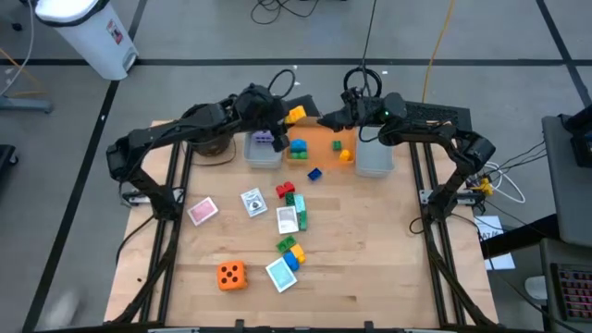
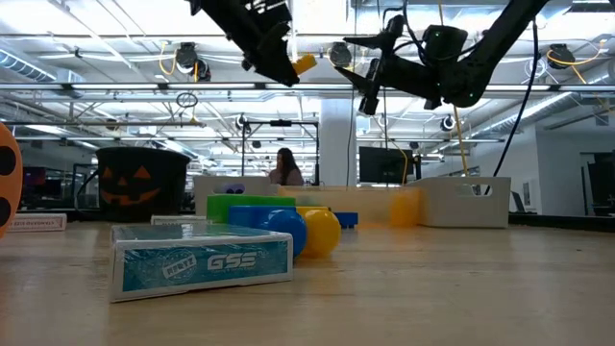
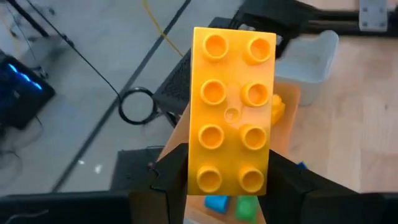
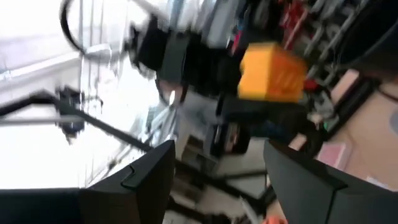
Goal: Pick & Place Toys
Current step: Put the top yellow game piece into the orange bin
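Observation:
My left gripper [image 1: 283, 113] is shut on a yellow two-by-four brick [image 3: 233, 112], raised high above the far middle of the table; it also shows in the low view [image 2: 304, 64]. My right gripper [image 1: 326, 119] hangs open and empty just to the brick's right, facing it [image 4: 273, 71]. A purple die [image 1: 265, 140] lies in the left grey bin [image 1: 262, 157]. An orange die [image 1: 231, 275], cards [image 1: 252, 202] and several small bricks [image 1: 287, 191] lie on the table. My left gripper pinches the yellow brick's two long sides near one end [image 3: 205, 182] between its two fingers [image 3: 171, 180]. The fingers lie across the brick, whose studded top faces the wrist camera. The brick sticks out beyond the fingertips, lifted clear of the table and bins.
An orange bin [image 1: 324, 137] sits between the left grey bin and a second grey bin [image 1: 375, 159] at the table's far side. A round black pot [image 1: 213, 143] stands at the far left. A teal card box [image 2: 202, 261] lies close to the low camera.

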Available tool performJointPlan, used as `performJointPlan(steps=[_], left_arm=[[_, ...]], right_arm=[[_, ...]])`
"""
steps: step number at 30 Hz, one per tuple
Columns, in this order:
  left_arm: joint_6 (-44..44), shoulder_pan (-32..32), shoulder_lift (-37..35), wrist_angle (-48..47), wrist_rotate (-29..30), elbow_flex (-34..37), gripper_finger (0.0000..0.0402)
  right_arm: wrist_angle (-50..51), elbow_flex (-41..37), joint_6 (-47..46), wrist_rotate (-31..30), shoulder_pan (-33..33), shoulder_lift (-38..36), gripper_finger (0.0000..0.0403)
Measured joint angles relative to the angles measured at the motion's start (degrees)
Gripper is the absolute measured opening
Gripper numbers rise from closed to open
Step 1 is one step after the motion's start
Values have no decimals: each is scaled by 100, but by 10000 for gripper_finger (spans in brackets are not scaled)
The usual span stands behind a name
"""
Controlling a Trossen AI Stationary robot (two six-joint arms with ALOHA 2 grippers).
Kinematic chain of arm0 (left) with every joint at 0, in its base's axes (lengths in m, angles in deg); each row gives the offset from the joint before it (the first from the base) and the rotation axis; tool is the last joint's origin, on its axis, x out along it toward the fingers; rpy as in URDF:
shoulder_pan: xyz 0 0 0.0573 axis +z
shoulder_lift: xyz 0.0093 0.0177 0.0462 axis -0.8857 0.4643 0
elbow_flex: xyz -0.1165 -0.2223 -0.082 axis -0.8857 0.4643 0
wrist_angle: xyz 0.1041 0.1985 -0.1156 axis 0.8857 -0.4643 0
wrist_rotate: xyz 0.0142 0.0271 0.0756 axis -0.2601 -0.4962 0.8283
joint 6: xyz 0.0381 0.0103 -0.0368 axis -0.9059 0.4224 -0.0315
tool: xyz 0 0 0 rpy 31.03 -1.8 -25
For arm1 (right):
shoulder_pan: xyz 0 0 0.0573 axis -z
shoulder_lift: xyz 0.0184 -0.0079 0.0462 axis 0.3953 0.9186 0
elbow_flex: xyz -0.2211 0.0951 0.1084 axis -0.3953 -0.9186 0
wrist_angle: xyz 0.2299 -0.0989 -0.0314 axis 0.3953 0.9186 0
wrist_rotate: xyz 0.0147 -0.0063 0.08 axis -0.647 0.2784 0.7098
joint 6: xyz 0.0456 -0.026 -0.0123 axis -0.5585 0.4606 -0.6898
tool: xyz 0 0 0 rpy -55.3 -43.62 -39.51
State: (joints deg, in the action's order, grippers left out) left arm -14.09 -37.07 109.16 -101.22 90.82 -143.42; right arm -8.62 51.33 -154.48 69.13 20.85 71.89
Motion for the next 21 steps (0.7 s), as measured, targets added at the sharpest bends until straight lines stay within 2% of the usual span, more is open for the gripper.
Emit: performJointPlan(steps=[8,13,17,21], left_arm=[[417,89,1268,-642,-511,-1394,142],[277,305,1835,-1160,-1009,-2012,162],[-171,513,1915,-1336,-1198,-2057,145],[-613,776,1919,-1439,-1509,-2057,141]], right_arm=[[15,0,434,134,16,-229,235],[400,0,944,428,169,-573,235],[1453,-8,1649,575,347,-938,235],[3080,-4,2850,516,429,-1465,235]])
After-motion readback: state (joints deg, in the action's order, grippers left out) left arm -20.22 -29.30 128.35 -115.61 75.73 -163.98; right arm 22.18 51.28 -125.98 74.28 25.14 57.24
